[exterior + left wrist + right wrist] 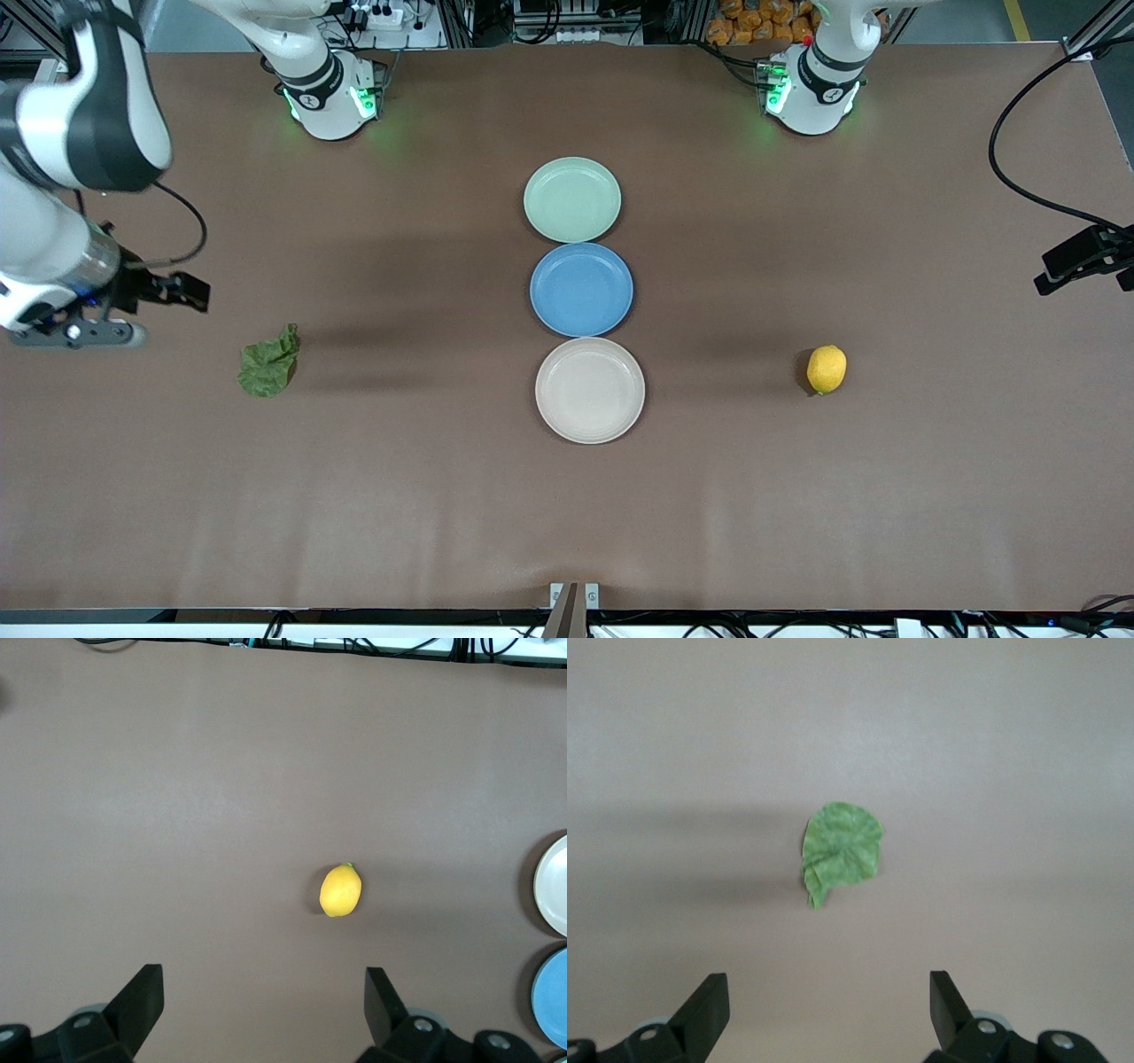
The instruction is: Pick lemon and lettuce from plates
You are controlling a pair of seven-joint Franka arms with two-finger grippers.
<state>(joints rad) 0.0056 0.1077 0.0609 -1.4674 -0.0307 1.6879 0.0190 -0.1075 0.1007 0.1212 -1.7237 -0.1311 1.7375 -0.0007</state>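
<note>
Brown surface [443,496] holds lemon [826,369] and lettuce [268,362] off the 3 empty plates [589,390], apparently already removed. Left claw [264,1010] hangs wide open and empty over the lemon, right claw [828,1014] likewise over the lettuce.

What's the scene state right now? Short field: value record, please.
lemon: on bare table toward the left arm's end, on no plate
lettuce: on bare table toward the right arm's end, on no plate
mint green plate: empty, farthest from the front camera
blue plate: empty, middle of the row
beige plate: empty, nearest
left gripper: open, above the table by the lemon
right gripper: open, above the table by the lettuce
</note>
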